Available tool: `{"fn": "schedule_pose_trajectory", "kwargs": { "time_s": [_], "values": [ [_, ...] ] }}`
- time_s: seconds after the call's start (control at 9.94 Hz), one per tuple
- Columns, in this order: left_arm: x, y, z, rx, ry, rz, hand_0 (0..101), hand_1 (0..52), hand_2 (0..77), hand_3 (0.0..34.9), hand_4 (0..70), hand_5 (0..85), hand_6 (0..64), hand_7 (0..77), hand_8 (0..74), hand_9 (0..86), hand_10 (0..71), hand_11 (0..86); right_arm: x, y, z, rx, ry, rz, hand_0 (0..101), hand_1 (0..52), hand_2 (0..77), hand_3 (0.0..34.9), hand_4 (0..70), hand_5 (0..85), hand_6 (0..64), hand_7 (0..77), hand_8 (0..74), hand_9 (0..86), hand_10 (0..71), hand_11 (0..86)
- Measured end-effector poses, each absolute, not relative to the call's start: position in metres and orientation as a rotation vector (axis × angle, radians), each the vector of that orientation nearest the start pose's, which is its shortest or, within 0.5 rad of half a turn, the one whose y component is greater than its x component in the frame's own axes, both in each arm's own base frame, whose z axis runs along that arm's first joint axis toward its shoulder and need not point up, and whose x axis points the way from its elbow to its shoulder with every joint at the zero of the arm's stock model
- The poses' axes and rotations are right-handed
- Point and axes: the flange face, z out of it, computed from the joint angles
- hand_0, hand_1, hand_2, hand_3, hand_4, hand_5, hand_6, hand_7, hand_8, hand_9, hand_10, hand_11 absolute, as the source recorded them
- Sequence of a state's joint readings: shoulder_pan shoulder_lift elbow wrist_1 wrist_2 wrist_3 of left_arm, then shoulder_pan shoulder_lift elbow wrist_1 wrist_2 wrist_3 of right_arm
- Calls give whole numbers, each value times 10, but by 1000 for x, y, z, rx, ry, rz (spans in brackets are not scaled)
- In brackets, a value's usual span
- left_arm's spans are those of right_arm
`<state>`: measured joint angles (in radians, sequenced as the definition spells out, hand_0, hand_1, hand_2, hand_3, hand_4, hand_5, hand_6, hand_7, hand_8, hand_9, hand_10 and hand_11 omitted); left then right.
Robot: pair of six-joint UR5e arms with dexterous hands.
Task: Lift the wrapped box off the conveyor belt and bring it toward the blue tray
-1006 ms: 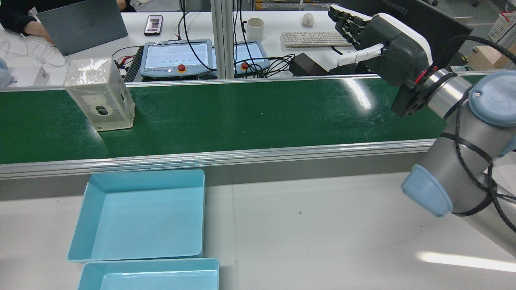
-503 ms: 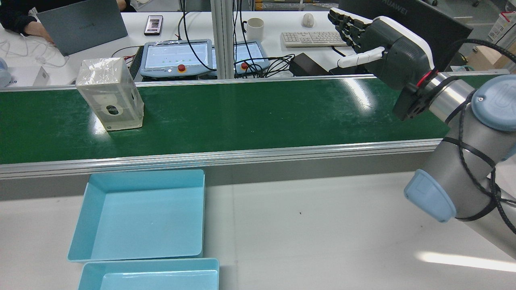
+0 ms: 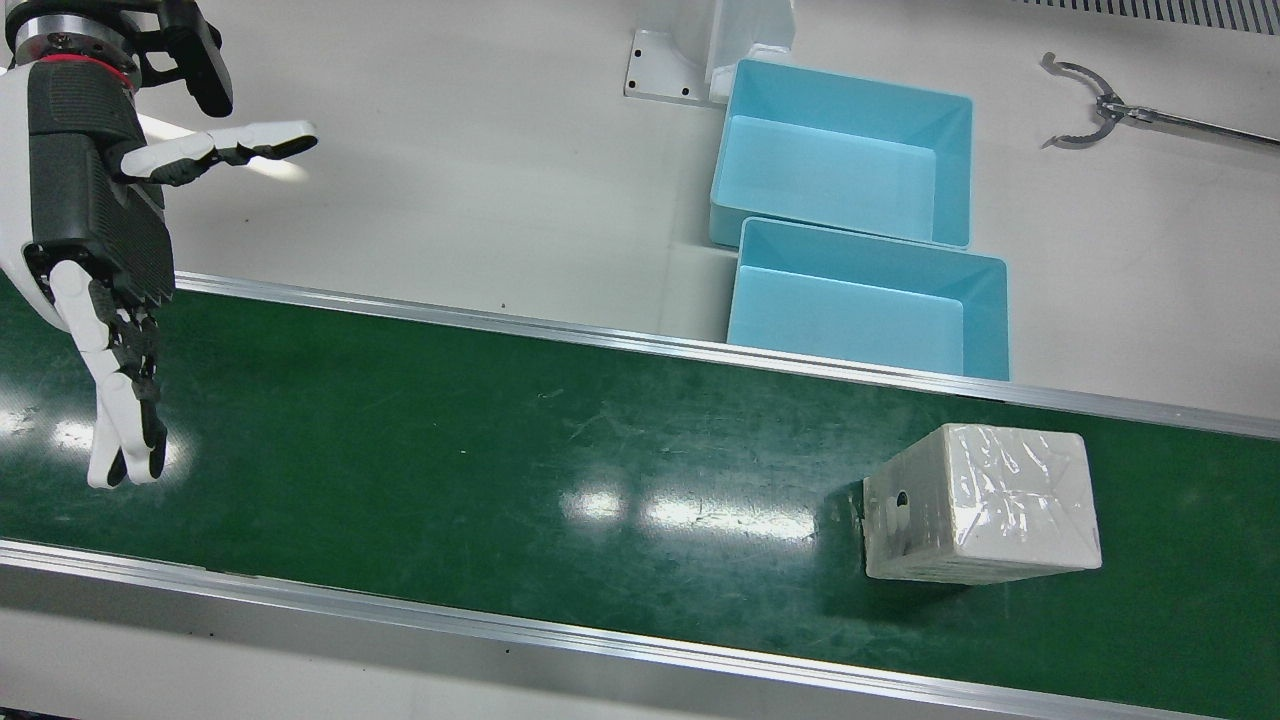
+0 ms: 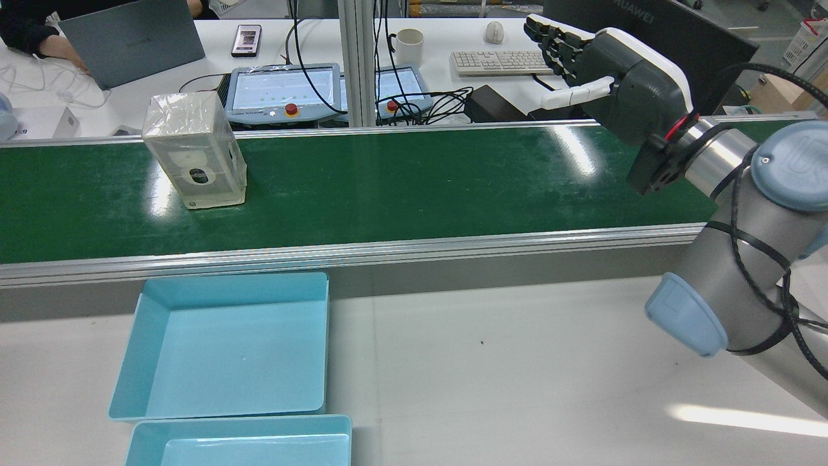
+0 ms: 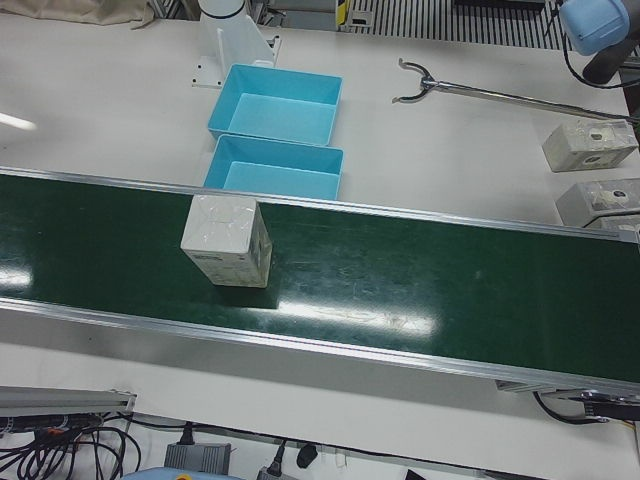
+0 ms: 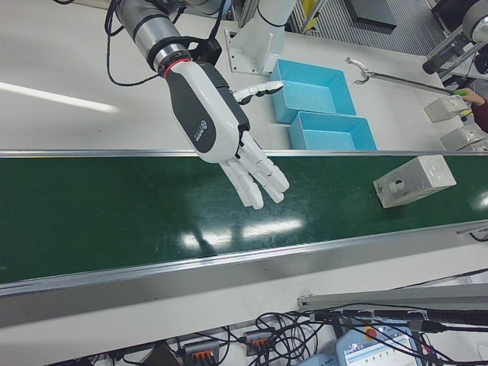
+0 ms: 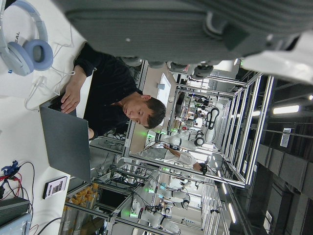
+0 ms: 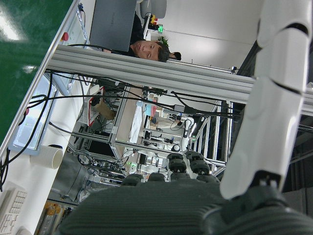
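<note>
Green conveyor belt (image 3: 500,440) spans the station. Two blue trays (image 3: 850,160) (image 3: 870,310) beside it. One wrapped box (image 3: 985,505) upright on the belt, untouched. Right hand (image 6: 221,130) above the belt, fingers spread, empty. Left hand: fingers spread, empty.

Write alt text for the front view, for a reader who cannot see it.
A wrapped box stands on the green conveyor belt at the view's right, untouched, while the robot's right hand hangs open over the belt's far left end. Two blue trays sit side by side on the white table beyond the belt, close to the box.
</note>
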<state>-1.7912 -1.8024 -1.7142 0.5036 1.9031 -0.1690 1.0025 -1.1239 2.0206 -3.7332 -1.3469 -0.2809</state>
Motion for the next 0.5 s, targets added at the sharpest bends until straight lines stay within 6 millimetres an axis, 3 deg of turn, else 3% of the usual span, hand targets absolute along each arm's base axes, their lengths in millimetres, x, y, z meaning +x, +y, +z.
{"fn": "schedule_pose_trajectory", "kwargs": {
  "time_s": [0.5],
  "values": [
    [-217,-508,543,-345,2104,-2405,0,0,11,0,0,11,0,5,0,0,5,0,-175,-555,308,170,2814,-2034,442,104,98,0,60,38,0,0,0,16,0,16]
  ]
}}
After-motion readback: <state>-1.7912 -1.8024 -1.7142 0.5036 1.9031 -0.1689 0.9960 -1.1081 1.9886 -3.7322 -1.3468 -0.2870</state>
